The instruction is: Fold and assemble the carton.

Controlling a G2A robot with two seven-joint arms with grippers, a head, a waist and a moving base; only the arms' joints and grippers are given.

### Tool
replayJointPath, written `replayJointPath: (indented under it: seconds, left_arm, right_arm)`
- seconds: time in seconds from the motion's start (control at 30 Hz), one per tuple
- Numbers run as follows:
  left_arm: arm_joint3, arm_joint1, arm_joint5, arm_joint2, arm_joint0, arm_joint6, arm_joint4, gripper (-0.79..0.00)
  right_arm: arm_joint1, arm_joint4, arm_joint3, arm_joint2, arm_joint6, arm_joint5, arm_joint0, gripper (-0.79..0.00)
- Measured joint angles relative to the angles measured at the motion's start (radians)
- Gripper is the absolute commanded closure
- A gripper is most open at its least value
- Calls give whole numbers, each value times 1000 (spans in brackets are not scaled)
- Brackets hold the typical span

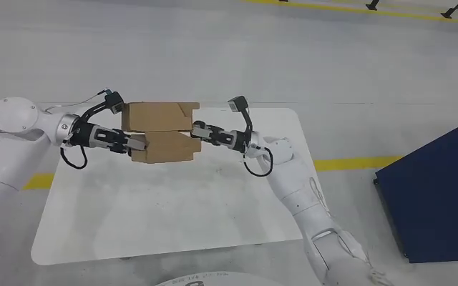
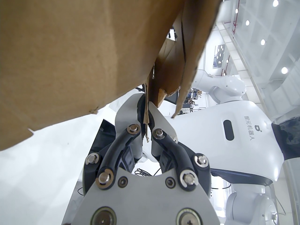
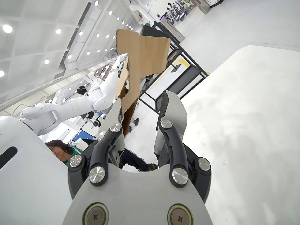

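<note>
While the left gripper (image 2: pixel 147 110) is pinched together on a flap edge of the carton (image 1: pixel 161 132), the right gripper (image 3: pixel 142 100) has its jaws apart, with cardboard lying against one finger only. The carton hangs above the table (image 1: pixel 179 214) between them, only partly squared, so I judge it is being opened out. Next, the right should close on its flap. The underside and far flaps are hidden.

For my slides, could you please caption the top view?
Left tool clamps carton over table; right tool open at its other end.
</note>
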Motion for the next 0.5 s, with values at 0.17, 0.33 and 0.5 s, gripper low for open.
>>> replayJointPath:
  seconds: [0.17, 0.33, 0.5]
  left_arm:
    - [-15, 4, -6, 19, -3, 6, 17, 0]
    - [-20, 6, -10, 35, -8, 11, 16, 0]
    - [-25, 8, -8, 48, -13, 8, 1, 0]
  right_arm:
    - [1, -7, -1, -17, -4, 5, 4, -348]
    - [2, -9, 1, -33, -8, 6, 11, -348]
    - [3, -9, 3, -50, -10, 10, 17, -360]
